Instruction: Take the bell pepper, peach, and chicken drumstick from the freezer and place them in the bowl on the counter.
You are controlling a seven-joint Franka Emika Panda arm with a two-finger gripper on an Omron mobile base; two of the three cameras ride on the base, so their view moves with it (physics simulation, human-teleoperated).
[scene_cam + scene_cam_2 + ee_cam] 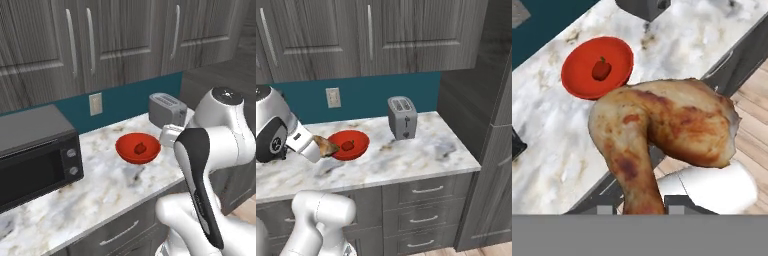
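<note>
Pincer [643, 205] pinching the drumstick [662, 135] by its narrow end, held above the marbled surface [557, 145] near its front edge, red bowl [577, 75] just beyond the pincer, pepper [601, 69] lying inside it, toaster [402, 117] farther past the bowl

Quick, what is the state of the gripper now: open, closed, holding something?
Gripper: jaws closed on the chicken drumstick, carried beside the bowl above the counter.
</note>
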